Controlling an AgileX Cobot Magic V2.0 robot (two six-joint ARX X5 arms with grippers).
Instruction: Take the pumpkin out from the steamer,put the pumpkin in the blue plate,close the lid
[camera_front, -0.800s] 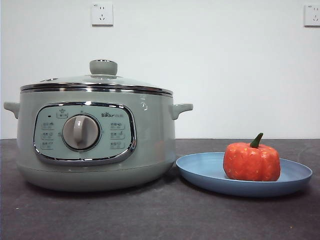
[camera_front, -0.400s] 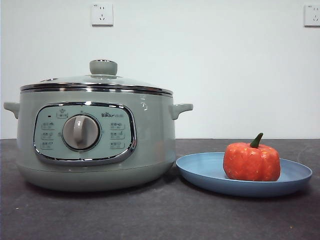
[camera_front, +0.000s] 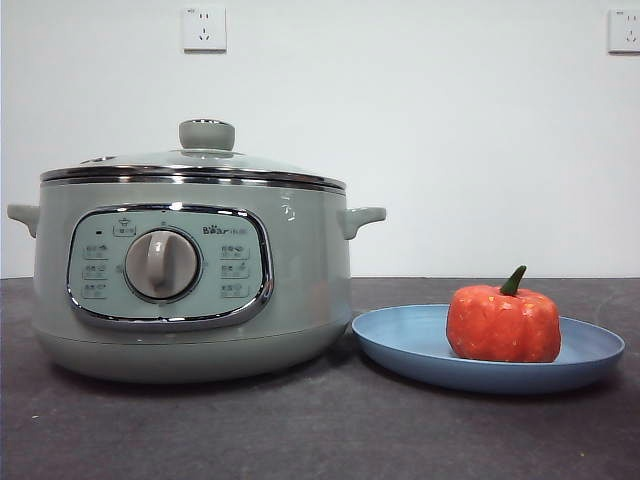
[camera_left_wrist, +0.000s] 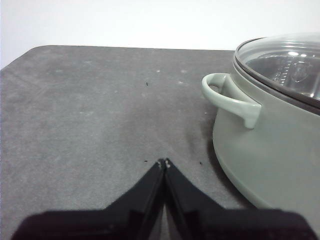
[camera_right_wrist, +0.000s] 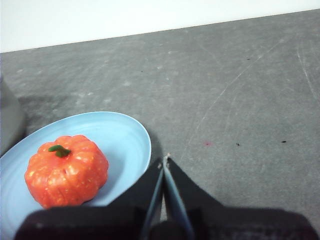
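The orange-red pumpkin (camera_front: 503, 323) with a green stem sits in the blue plate (camera_front: 400, 345) at the right of the front view. It also shows in the right wrist view (camera_right_wrist: 66, 170) on the plate (camera_right_wrist: 127, 140). The sage-green steamer (camera_front: 300, 280) stands at the left with the glass lid (camera_front: 190, 165) resting on it. In the left wrist view the steamer (camera_left_wrist: 265, 155) and lid (camera_left_wrist: 285, 65) stand beside my left gripper (camera_left_wrist: 164, 162), which is shut and empty over the table. My right gripper (camera_right_wrist: 165, 161) is shut and empty beside the plate. Neither arm shows in the front view.
The dark grey table (camera_front: 320, 430) carries the pot and plate. A white wall with two power sockets (camera_front: 204, 28) stands behind. The steamer's side handle (camera_left_wrist: 227, 97) juts toward my left gripper.
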